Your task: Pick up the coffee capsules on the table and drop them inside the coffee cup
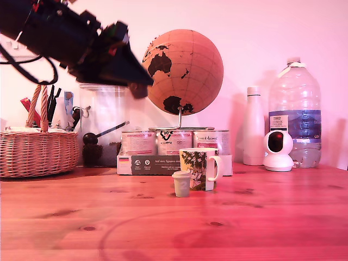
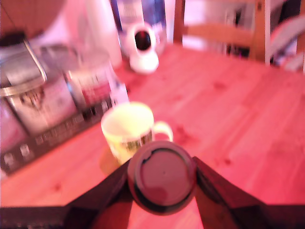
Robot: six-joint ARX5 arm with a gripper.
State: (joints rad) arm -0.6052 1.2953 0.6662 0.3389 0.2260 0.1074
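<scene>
Mug (image 1: 201, 163) on wood tbl (image 1: 272, 217); pink light

**Black arm, dark wedge fingers**

We see an arm (image 1: 54, 30) built of black, boxy, angular housings, soft at the edges with blur. Small red accents show near its top and further along its side, and a patch of green sits close to the gripper (image 1: 137, 87). Thin black cables (image 1: 26, 75) hang from it in a loop. The gripper tapers to a dark point. In the wrist view its fingers (image 2: 102, 191) are matt, dark wedges.
</scene>
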